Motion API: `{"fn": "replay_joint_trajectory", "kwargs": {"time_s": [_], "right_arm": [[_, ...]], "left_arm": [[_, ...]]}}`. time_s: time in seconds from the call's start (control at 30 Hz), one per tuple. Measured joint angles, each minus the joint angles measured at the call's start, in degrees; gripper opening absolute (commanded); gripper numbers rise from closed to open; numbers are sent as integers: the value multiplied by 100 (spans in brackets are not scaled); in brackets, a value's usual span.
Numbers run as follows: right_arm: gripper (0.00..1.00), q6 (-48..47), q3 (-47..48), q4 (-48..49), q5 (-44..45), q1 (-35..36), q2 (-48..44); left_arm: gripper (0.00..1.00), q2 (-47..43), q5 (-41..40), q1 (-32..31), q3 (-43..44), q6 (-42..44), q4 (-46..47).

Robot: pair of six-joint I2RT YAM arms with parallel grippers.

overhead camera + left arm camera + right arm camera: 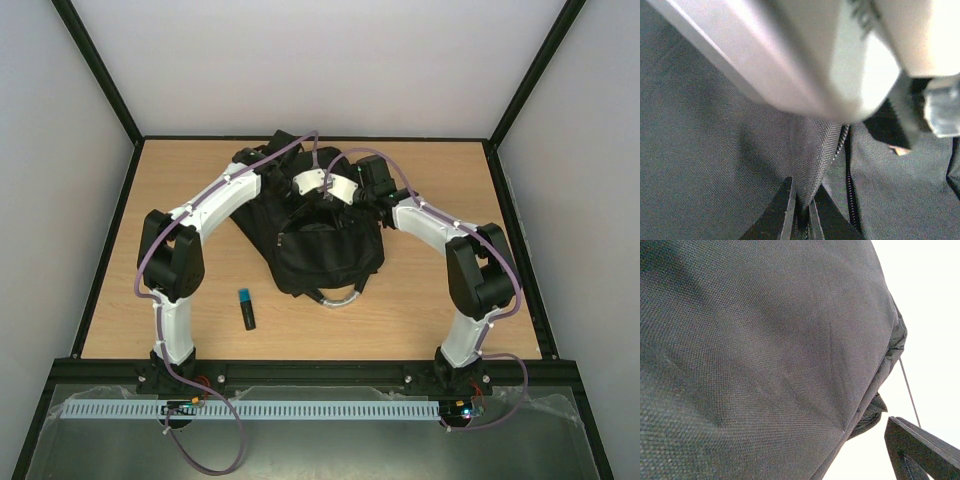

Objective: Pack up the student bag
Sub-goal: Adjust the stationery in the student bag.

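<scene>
Two arms converge on the student bag (315,245) at mid-surface (440,310).
From overhead I see my left arm (215,205) and right arm (440,225) meeting above the black bag, its grey loop handle (340,296) pointing toward the bases. A small blue-tipped black stick (246,308) lies apart on its left.

Your bag (322,252) is black, finely woven cloth, with a grey loop (340,297). The desk (450,310) is pale wood grain. The small stick (247,311) is black, capped bright blue. The arms (213,207) are white with purple cables (270,155).

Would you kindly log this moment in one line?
left end effector: shut on student bag | right end effector: at bag, state unclear
</scene>
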Motion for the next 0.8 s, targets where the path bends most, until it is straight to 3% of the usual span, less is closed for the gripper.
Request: {"fn": "replay_joint_trajectory", "kwargs": {"time_s": [0.03, 0.43, 0.8], "right_arm": [[99, 9, 0, 2, 2, 4, 0], [99, -699, -365, -693, -839, 9, -398], [99, -929, -566, -442, -737, 35, -424]], "left_arm": [[2, 0, 0, 0, 2, 0, 0], [2, -4, 0, 0, 0, 20, -24], [2, -9, 0, 0, -31, 20, -4]]}}
